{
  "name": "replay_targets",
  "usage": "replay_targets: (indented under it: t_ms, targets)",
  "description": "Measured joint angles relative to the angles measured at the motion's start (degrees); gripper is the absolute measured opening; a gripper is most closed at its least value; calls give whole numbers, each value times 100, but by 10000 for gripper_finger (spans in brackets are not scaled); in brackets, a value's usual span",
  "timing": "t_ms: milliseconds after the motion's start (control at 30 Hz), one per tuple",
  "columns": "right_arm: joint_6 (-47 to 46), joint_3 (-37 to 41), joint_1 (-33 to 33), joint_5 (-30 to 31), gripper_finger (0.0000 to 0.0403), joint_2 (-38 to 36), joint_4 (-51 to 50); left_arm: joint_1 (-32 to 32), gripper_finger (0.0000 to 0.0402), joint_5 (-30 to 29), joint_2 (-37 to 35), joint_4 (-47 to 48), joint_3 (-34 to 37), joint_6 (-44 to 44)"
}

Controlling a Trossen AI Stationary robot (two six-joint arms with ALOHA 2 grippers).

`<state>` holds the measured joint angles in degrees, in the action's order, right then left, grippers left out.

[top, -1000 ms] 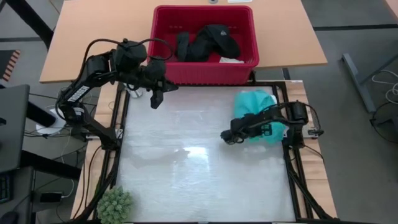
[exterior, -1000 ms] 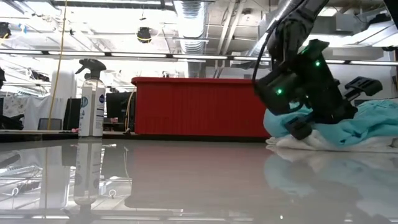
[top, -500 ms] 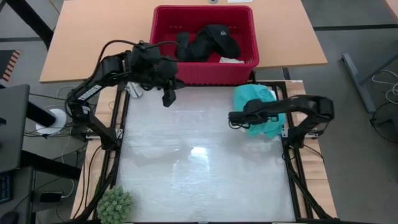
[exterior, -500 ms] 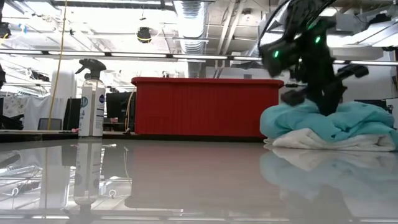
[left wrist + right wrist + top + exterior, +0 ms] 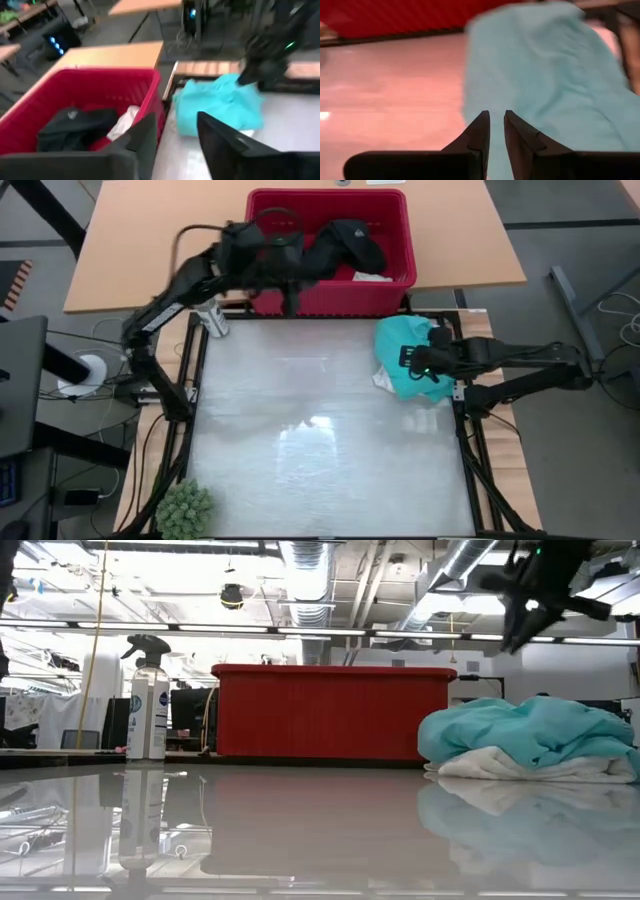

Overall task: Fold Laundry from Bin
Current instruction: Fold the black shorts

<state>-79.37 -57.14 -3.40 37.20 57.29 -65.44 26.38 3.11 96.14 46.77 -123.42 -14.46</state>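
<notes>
The red bin (image 5: 330, 300) stands past the table's far edge, with black clothing (image 5: 335, 250) and a small white piece (image 5: 125, 122) lying inside. A turquoise shirt (image 5: 520, 730) lies heaped on a white piece (image 5: 500, 768) at the table's far right. My left gripper (image 5: 172, 135) is open at the bin's near wall (image 5: 292, 298), with nothing between its fingers. My right gripper (image 5: 496, 120) hangs above the turquoise heap (image 5: 403, 358), raised clear of it (image 5: 517, 635). Its fingers stand a narrow gap apart and hold nothing.
A spray bottle (image 5: 148, 700) stands off the table's far left corner, beside the bin. A green plant (image 5: 185, 510) sits at the near left corner. A dark frame (image 5: 465, 430) edges the glossy white table top (image 5: 320, 440).
My right gripper has risen off the turquoise heap's left end; the heap stays on the table. My left gripper has swung from the table's far left toward the bin's near wall.
</notes>
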Motion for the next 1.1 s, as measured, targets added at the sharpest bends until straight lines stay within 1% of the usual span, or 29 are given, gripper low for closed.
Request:
replay_targets:
  t_ms: [67,133,167,300,333,400,467,500,533,633,700,733,800,833,967,1033,1100]
  targets:
    - [443,0,2,30,83,-157,429,207,157,86,287,-133,5,-95]
    - [796,0,2,30,84,-260,798,410,184,43,568,-373,7,-121]
    - [947,0,2,32,84,-288,978,516,195,-100,690,-502,8,-159]
    - [1422,0,14,28,84,-331,1408,942,229,-1286,1198,-1159,9,-274]
    - [1479,0,27,27,84,-331,1434,1064,234,-1441,1312,-1295,9,-256]
    - [1525,0,41,25,84,-315,1427,1305,239,-1450,1534,-1463,9,-2]
    - [1578,0,26,28,84,-303,1511,1550,240,-1150,1680,-1329,9,687]
    - [1710,0,26,28,84,-303,1667,1674,240,-838,1721,-1157,11,1102]
    - [1947,-44,18,32,84,-297,1858,1779,239,-407,1742,-1047,11,1396]
    - [3159,-378,-274,24,84,-130,2906,2127,238,1111,1690,-975,11,2074]
    - [4082,-717,-660,12,84,98,3594,2319,238,1830,1529,-966,11,2397]
    - [4545,-930,-909,-2,84,246,3883,2393,238,2071,1430,-960,11,2470]
    - [5328,-1442,-1537,-231,84,606,4222,2473,238,2310,1189,-917,7,2506]
    - [5599,-1749,-1873,-479,84,825,4262,2497,238,2359,1073,-863,7,2460]
    - [6302,-3080,-3118,-1965,85,1944,4265,2491,238,2304,672,-722,7,2082]
    - [6728,-3778,-3527,-2544,93,2602,4244,2488,238,2236,481,-715,7,1934]
    - [7132,-4509,-3836,-2845,109,3281,4074,2494,238,2113,327,-722,5,1808]
